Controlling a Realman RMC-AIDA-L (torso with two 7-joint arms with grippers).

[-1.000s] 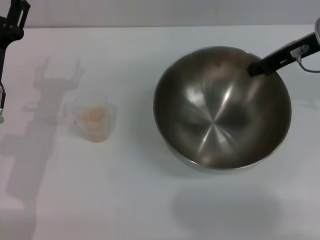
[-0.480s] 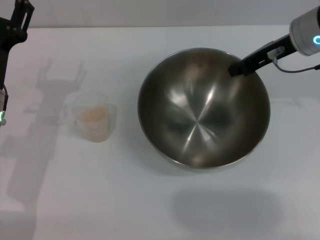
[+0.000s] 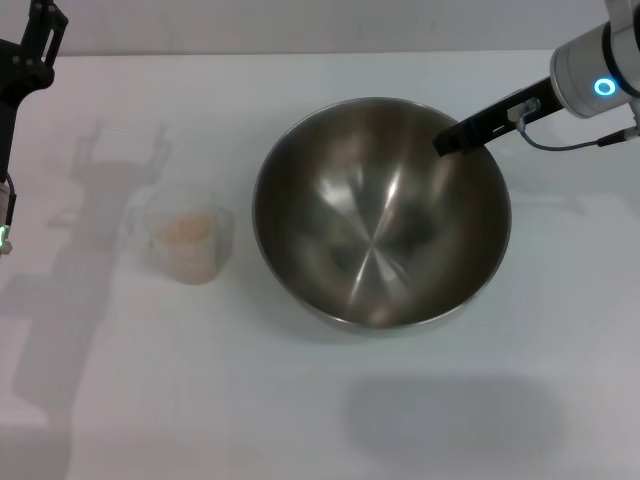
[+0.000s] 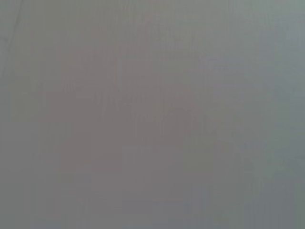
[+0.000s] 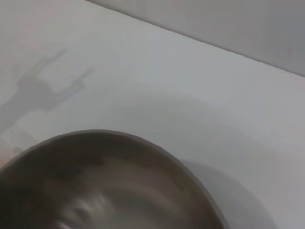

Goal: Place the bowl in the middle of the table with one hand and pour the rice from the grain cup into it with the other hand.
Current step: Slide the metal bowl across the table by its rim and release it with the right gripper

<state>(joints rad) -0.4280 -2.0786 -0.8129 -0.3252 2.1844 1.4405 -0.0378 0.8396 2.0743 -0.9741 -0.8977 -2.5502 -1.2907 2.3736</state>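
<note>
The big steel bowl sits near the middle of the white table, with nothing inside it. My right gripper reaches in from the far right and is shut on the bowl's far right rim, one black finger showing inside the wall. The right wrist view shows the bowl's rim close below the camera. Left of the bowl stands the small clear grain cup, upright and apart from it, holding beige rice. My left gripper hangs at the far left corner, open and well away from the cup.
The left arm's shadow falls across the table beside and behind the cup. A broad soft shadow lies on the near right part of the table. The left wrist view shows only a blank grey surface.
The right gripper has carried the bowl leftward, toward the table's middle and closer to the cup. The cup and the left arm have stayed where they were.
</note>
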